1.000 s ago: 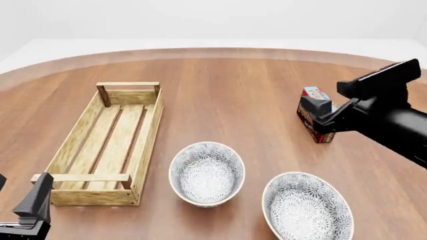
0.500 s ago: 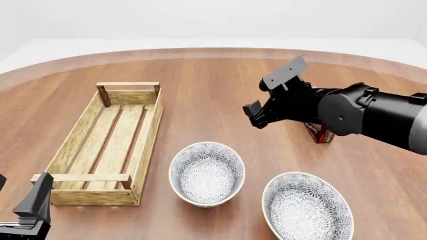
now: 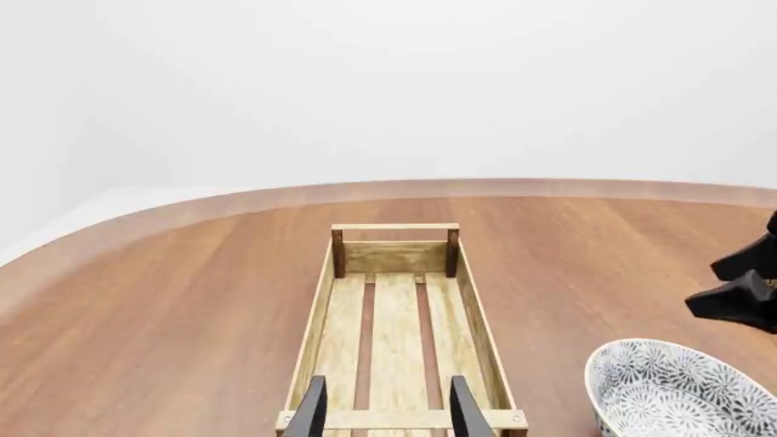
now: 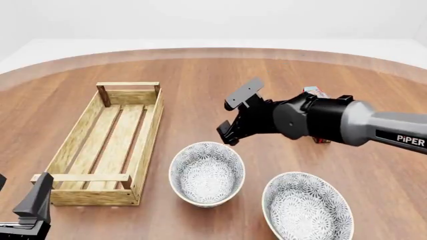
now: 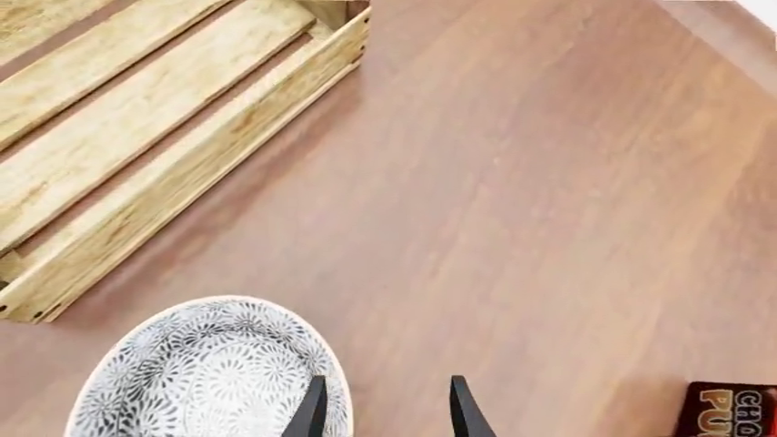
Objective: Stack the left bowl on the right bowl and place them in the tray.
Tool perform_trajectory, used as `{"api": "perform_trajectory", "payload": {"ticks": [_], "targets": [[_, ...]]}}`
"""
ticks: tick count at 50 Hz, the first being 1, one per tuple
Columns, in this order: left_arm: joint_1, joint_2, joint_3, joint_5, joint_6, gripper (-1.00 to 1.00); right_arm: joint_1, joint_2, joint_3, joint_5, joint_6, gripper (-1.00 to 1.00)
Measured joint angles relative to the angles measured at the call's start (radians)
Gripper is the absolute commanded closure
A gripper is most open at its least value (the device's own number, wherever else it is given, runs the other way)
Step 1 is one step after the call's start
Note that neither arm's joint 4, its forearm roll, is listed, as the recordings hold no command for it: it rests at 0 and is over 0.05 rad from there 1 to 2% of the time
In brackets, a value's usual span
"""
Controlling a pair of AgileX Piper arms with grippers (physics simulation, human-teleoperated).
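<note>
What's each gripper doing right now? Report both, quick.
Left gripper: open, holding nothing, near the tray's close end.
Right gripper: open, holding nothing, above the left bowl's far rim.

Right hand [image 4: 232,116] above left bowl [image 4: 207,173]

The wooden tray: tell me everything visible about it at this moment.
The tray is a long, low crate of light wooden slats with darker corner posts, gaps showing between its floor boards. It lies flat on the table, nothing inside it, lengthwise away from the arms, left of the left bowl. Nothing touches it; the left gripper hangs at its near end.
</note>
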Motion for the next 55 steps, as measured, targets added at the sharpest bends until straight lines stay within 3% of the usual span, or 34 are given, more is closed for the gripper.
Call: {"api": "perform_trajectory", "payload": {"ticks": [21, 55], "targets": [[0.0, 0.0, 0.0, 0.0, 0.0, -1.0, 0.049, 0.092, -0.009, -0.009, 0.02, -1.0], [0.0, 0.0, 0.0, 0.0, 0.0, -1.0, 0.062, 0.177, 0.064, -0.104, 0.069, -1.0]]}}
